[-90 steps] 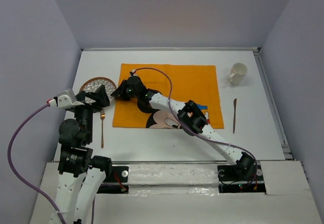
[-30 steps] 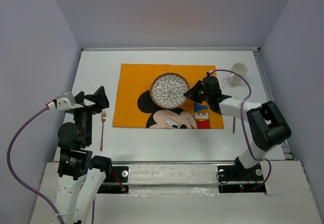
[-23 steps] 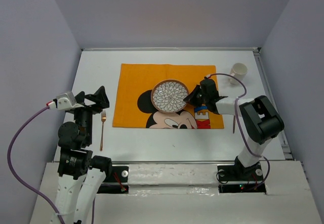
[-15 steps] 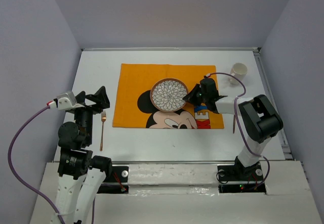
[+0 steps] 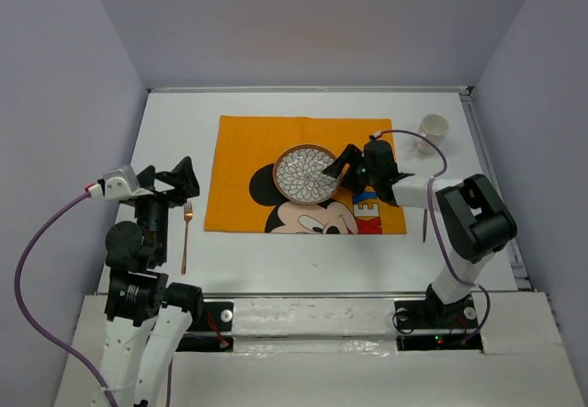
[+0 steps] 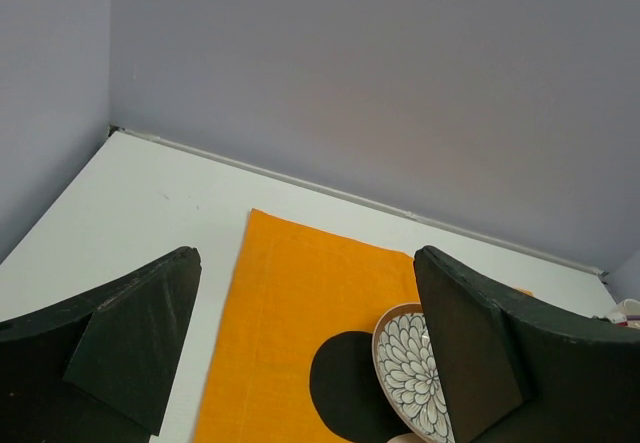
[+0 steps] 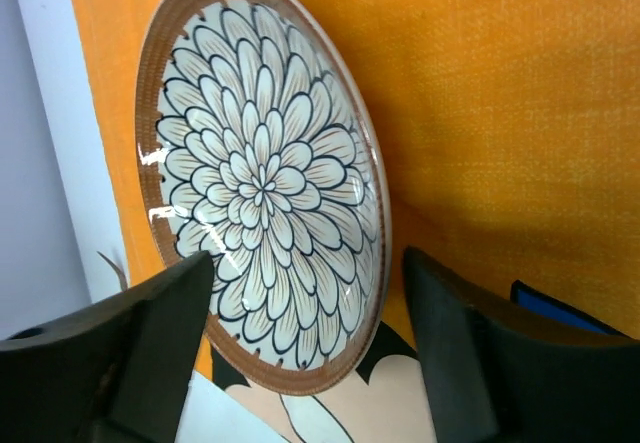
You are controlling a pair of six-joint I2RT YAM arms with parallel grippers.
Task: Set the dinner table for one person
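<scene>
At 9 o'clock on large white tabletop [image 5: 303, 255], left gripper [image 5: 179, 179] hovers open by copper fork [image 5: 186, 234]. Centre: brown-rimmed floral plate [image 5: 306, 174] lies on orange cloth placemat [image 5: 243, 150], right gripper [image 5: 345, 170] w/ fingers spread at its 3 o'clock. Cream mug [image 5: 430, 132], slim brown knife [image 5: 425, 209] far right, prob. not yet placed.

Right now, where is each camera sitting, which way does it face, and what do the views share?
Top external: above and behind the arms, looking down on the dinner table; both arms, the left hand and right hand show.
Left wrist: on the left arm, facing the far wall across the orange placemat; its own fingers frame the view.
Right wrist: on the right arm, close over the flower-patterned plate; its fingers show.
Shared: all three see plate and placemat.
</scene>
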